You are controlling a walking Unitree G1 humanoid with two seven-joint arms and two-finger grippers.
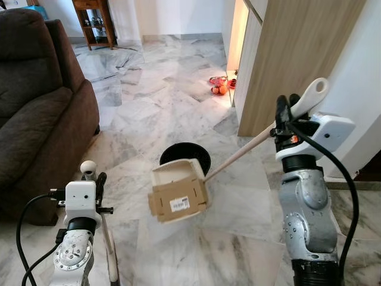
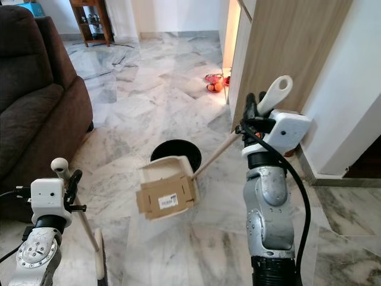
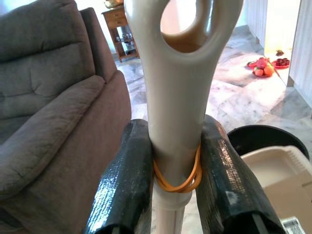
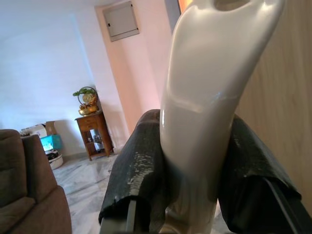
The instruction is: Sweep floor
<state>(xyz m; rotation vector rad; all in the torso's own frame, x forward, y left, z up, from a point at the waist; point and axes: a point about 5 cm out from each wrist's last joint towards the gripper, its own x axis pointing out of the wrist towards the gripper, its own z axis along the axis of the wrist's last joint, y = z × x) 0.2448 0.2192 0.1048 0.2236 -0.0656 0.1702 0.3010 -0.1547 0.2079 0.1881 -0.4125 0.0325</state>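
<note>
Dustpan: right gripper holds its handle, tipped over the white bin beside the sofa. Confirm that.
Wrong on the bin's colour. The left eye view shows the dustpan, its handle held by the right gripper, tipped over a black bin beside the sofa.

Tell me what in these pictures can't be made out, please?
- Broom head: cut off by the bottom edge of the left eye view.
- Black bin contents: hidden behind the tilted dustpan in both eye views.
- Dustpan label: print too small to read.
- Items on the red plates by the wall: too small to name.
- Shelf contents: too far, cut off by the top edge.
</note>
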